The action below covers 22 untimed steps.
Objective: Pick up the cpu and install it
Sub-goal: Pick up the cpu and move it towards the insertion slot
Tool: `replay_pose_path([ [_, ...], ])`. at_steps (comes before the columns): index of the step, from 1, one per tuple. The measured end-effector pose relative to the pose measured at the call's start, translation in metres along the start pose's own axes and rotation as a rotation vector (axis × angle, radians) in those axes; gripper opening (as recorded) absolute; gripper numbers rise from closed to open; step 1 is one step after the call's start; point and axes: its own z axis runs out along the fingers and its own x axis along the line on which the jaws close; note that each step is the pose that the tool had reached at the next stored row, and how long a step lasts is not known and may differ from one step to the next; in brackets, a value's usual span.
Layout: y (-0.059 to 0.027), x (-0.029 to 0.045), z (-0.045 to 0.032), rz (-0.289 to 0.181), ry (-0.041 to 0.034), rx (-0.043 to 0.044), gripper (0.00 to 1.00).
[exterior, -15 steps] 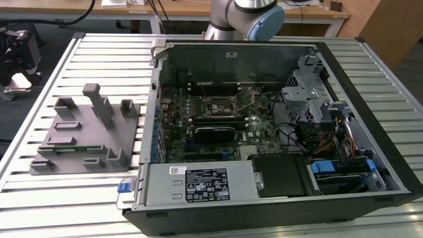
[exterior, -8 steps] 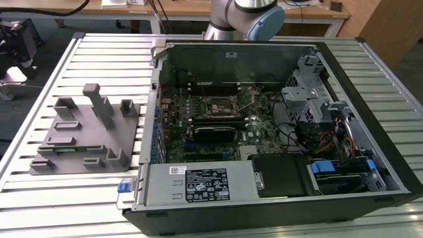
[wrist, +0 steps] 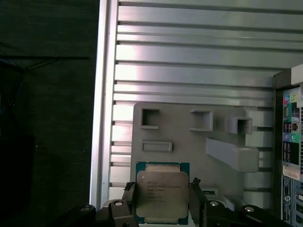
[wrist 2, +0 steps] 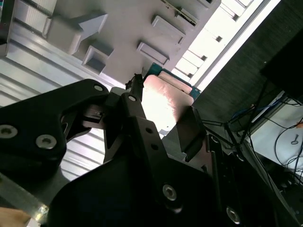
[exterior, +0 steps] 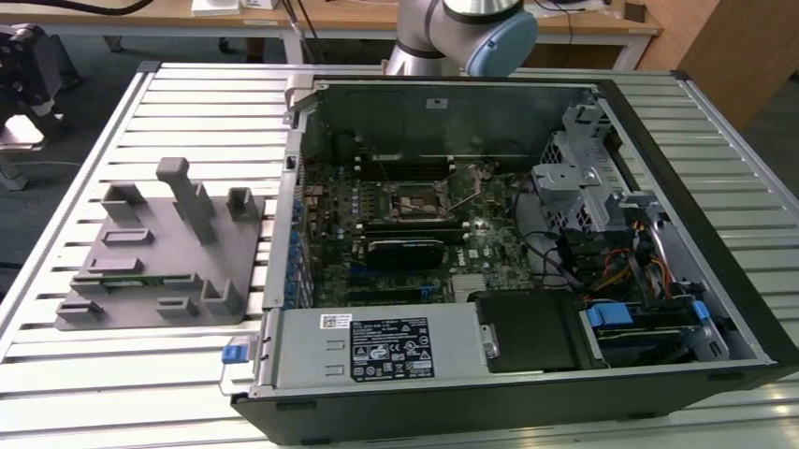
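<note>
**Gripper (wrist: 162,185) clamped on the cpu (wrist: 162,194)**

Its two black fingers (wrist: 129,201) pinch the chip's opposite edges, so the silver top faces the first wrist view. Past the fingertips lies the grey fixture (wrist: 189,151), flat on the ribbed aluminium table (wrist: 199,56). Beyond the table's edge is dark floor (wrist: 47,118). In the exterior view, the open computer case (exterior: 500,412) sits just beside the fixture, and wooden desks (exterior: 600,23) stand behind the arm (exterior: 456,33).
</note>
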Motion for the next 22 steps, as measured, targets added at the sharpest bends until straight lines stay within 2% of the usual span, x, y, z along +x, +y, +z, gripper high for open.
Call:
replay_pose_path([
  [4,0.0,-0.0029,-0.0008,0.0,0.0001,0.0,0.53],
  [12,-0.0005,-0.0225,-0.0005,0.0,0.0,0.0,0.53],
  [22,-0.0009,-0.0363,-0.0002,0.0,0.0,0.0,0.53],
])
